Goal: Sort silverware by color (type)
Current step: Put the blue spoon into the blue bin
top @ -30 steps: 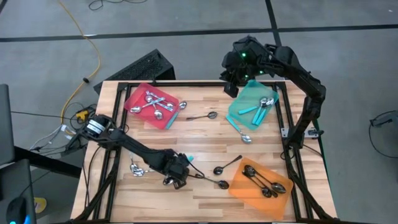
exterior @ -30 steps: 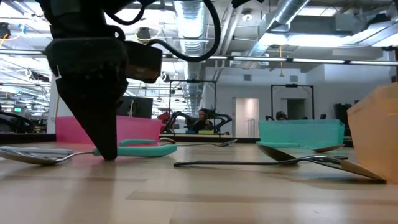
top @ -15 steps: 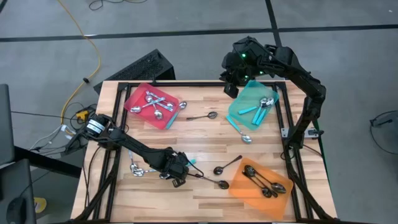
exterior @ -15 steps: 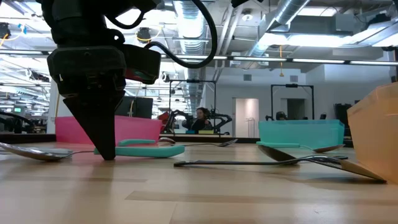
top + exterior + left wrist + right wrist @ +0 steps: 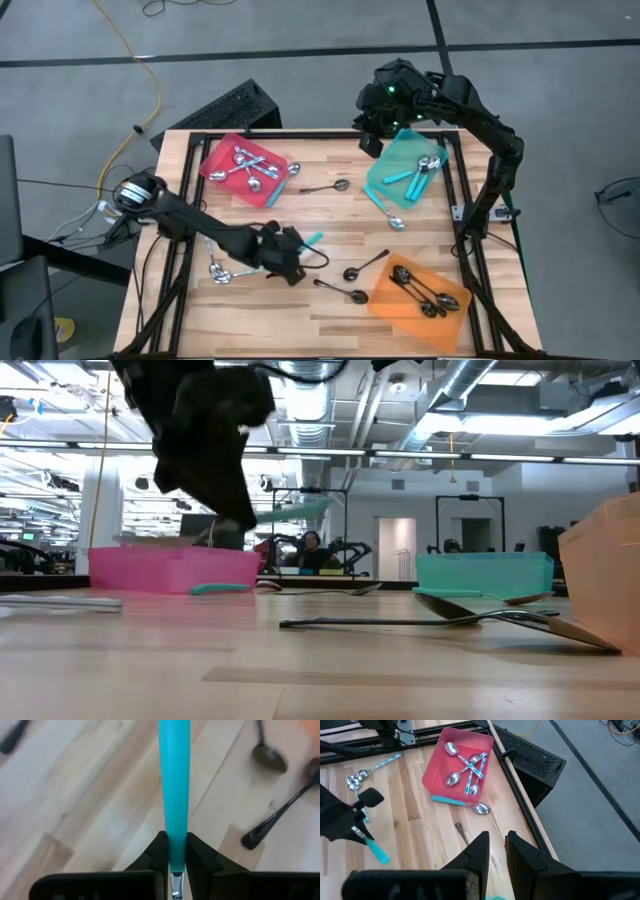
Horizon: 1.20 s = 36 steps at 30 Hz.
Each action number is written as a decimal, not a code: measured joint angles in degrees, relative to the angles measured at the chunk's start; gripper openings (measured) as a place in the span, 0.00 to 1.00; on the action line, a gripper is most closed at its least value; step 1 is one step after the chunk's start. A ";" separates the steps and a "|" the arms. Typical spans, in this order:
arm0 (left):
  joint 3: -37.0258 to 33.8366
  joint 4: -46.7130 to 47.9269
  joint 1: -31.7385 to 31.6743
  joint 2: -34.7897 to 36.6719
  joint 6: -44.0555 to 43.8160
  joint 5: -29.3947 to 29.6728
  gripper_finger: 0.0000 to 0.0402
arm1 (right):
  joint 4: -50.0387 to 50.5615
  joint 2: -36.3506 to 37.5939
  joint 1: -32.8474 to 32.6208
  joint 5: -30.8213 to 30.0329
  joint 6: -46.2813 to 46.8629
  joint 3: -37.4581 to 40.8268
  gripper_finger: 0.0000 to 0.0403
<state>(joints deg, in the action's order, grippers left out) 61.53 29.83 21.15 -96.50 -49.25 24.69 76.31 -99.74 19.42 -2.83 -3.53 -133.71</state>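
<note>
High view: left gripper (image 5: 290,255) at lower centre of the frame, raised off the wooden table (image 5: 330,215), fingers clamped on a teal-handled spoon (image 5: 312,239) whose handle juts toward the right. Left wrist view: same handle pinched between the two dark fingers (image 5: 159,854). Right gripper (image 5: 375,135) parked at upper right, over the far corner of the teal tray (image 5: 385,165), fingers narrowly parted, empty. Silver spoons in the red tray (image 5: 222,153) at upper left; teal-handled ones in the teal tray; black spoons in the orange tray (image 5: 388,297) at lower right. Loose black spoons (image 5: 345,291) at lower centre, silver spoons (image 5: 217,270) at lower left.
</note>
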 joint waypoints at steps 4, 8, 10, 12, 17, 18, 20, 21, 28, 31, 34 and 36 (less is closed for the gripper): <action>-1.61 -1.75 -1.29 6.09 1.04 3.91 0.05 | -0.07 0.01 -0.48 0.08 0.13 0.01 0.21; -6.36 -9.40 -2.28 13.60 3.08 8.47 0.05 | -0.80 0.02 -1.52 1.50 0.11 0.00 0.21; -10.25 -16.80 -2.69 18.15 4.46 9.96 0.05 | -1.76 0.06 -2.01 2.00 0.11 0.00 0.21; -15.32 -25.52 -3.24 23.39 5.82 11.22 0.05 | -2.66 0.32 -2.48 1.98 0.57 0.00 0.21; -30.30 -51.30 -4.74 33.91 10.16 12.09 0.05 | -8.66 0.48 -3.37 2.34 2.46 -0.04 0.21; -32.68 -56.94 -5.02 35.48 11.17 12.02 0.05 | -10.61 0.46 -3.43 3.34 2.80 -0.02 0.21; -36.61 -64.61 -5.54 37.92 13.32 12.06 0.05 | -15.07 0.09 -4.11 5.47 4.16 -0.04 0.21; -37.94 -66.56 -5.75 38.67 14.43 12.18 0.05 | -17.50 -0.35 -4.63 6.33 4.56 -0.10 0.21; -38.46 -70.61 -6.28 40.78 22.67 11.25 0.05 | -28.69 -5.59 -9.65 7.54 4.22 0.09 0.21; -37.32 -70.79 -6.28 40.79 25.89 10.14 0.05 | -28.73 -6.51 -11.10 7.87 3.51 0.07 0.21; -36.52 -70.92 -6.28 40.81 27.54 10.05 0.05 | -25.72 -6.05 -11.73 9.20 3.10 0.07 0.21; -36.11 -70.81 -6.28 40.78 28.75 10.03 0.05 | -21.17 -4.14 -11.61 8.73 1.43 0.13 0.21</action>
<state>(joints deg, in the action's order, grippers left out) 25.43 -40.98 14.87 -55.72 -20.50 34.72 55.14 -103.88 7.81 5.90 -2.10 -133.58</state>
